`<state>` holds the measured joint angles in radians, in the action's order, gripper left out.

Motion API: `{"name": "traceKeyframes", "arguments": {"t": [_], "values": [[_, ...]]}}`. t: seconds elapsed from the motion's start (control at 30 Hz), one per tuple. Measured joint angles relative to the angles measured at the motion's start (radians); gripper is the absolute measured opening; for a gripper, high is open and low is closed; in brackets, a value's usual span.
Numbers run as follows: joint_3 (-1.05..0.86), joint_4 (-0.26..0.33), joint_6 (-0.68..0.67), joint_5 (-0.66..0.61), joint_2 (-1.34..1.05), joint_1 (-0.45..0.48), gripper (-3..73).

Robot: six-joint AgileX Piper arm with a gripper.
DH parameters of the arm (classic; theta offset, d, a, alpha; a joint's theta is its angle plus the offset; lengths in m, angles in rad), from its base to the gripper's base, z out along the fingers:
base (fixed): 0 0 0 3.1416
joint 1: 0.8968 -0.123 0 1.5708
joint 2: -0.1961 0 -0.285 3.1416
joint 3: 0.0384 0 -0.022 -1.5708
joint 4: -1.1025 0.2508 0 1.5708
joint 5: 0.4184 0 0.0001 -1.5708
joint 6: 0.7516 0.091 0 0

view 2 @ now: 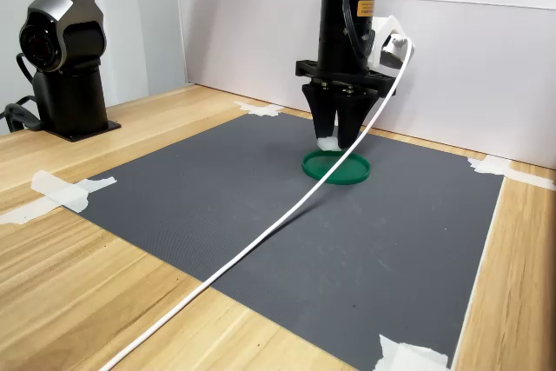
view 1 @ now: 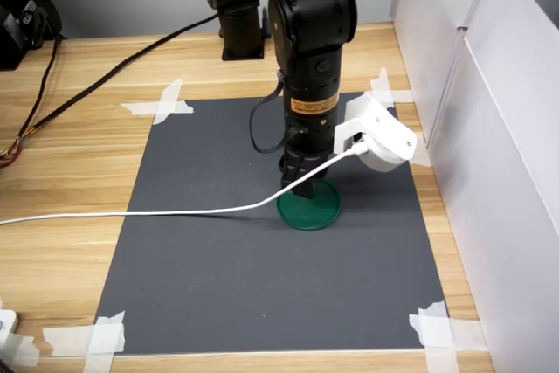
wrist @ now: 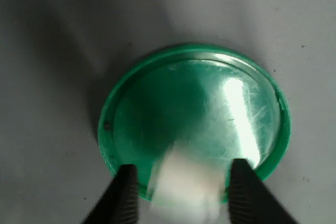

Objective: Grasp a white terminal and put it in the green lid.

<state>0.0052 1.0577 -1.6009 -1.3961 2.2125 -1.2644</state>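
On the dark grey mat [view 1: 218,268], near its centre, lies the green lid [view 1: 316,209], flat, with its raised rim upward. In the first exterior view the lid sits toward the first exterior view's right half of the mat; in the second exterior view it lies on the far portion of the mat, in front of the white wall panel [view 2: 486,67].

The arm [view 1: 310,32] stands vertically over the lid, gripper [view 2: 334,140] pointing straight down. In the second exterior view the fingertips hang just above the far-left part of the lid's rim, and a small white object shows between them.

In the wrist view the two black fingers [wrist: 122,195] flank the white terminal [wrist: 184,186]. The terminal appears blurred; its ridges cannot be made out. Both fingers stand close to its sides, but the blur makes it impossible to tell whether they press on it or have let it go. The terminal sits over the lid's inner surface, close to the rim; whether it rests on the lid floor or hangs just above it cannot be determined.

The white camera housing [view 1: 382,140] projects from the wrist. A white cable [view 1: 131,213] runs from it across the mat and onto the wooden table [view 1: 70,163]. White tape strips [view 1: 162,104] hold down the mat corners.
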Motion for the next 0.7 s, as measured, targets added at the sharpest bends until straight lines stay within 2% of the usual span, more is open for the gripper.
{"name": "traceKeyframes", "arguments": {"t": [0.17, 0.3, 0.4, 0.53, 0.7], "values": [[0.000, 0.000, 0.005, 0.001, 0.000, 0.000, 56.7], [-0.002, 0.000, 0.025, 0.006, -0.021, 0.000, 57.8], [-0.007, 0.007, 0.082, 0.035, -0.075, 0.004, 55.4], [-0.045, 0.066, 0.147, 0.108, -0.189, 0.051, 43.0], [-0.167, 0.105, 0.184, 0.278, -0.379, 0.180, 15.3]]}}
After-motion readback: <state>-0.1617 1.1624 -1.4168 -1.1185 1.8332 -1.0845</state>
